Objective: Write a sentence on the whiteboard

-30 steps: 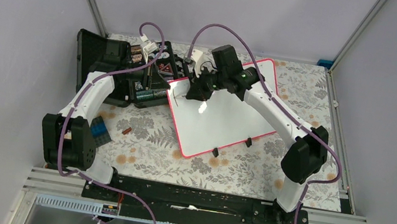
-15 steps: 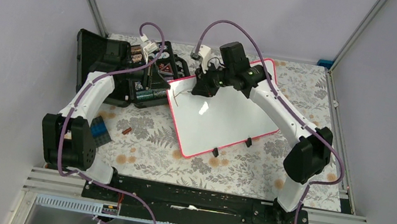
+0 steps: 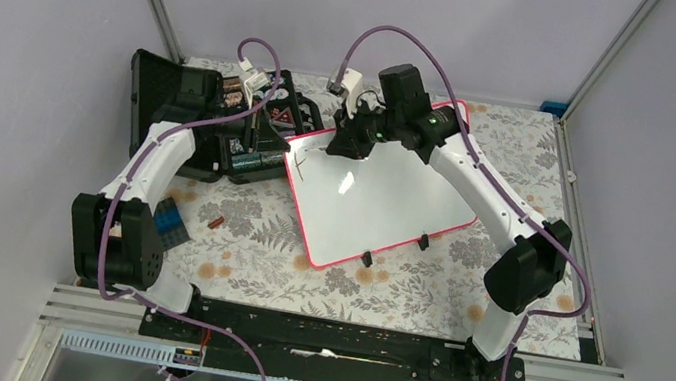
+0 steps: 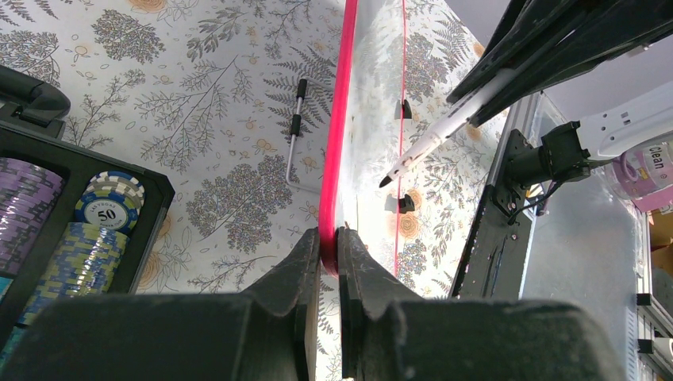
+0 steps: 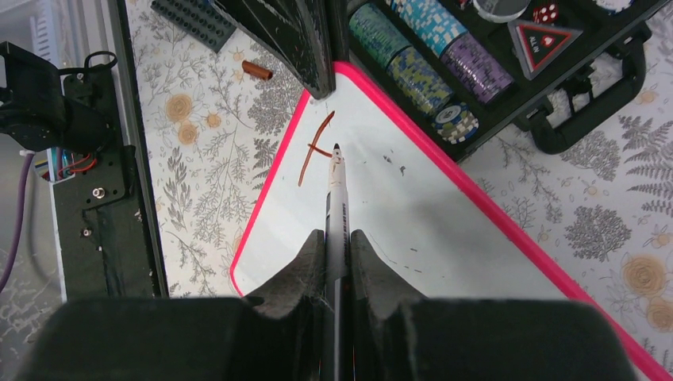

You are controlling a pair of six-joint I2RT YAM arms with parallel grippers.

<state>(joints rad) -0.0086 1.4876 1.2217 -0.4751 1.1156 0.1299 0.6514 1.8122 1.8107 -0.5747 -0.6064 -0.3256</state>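
Note:
The whiteboard (image 3: 383, 202) lies tilted on the floral table, pink rim and two black clips (image 3: 367, 257) on its near edge. My left gripper (image 3: 288, 146) is shut on the rim at the board's far left corner, and the left wrist view (image 4: 329, 242) shows the jaws pinching the pink edge (image 4: 337, 143). My right gripper (image 3: 346, 143) is shut on a marker (image 5: 336, 206), tip down beside that corner. Of the sentence only two crossing brownish strokes (image 5: 316, 148) show, with no readable words. The marker tip (image 5: 336, 148) is just right of them; I cannot tell if it touches.
An open black case (image 3: 213, 121) with poker chips (image 4: 111, 210) stands left of the board, touching its far left edge. A blue brick (image 3: 170, 219) and a small brown piece (image 3: 216, 223) lie by the left arm. A thin stick (image 4: 295, 131) lies under the board's edge.
My right gripper has risen a little with the marker. A short cross stroke has been added over the first brownish line. The left gripper has not moved.

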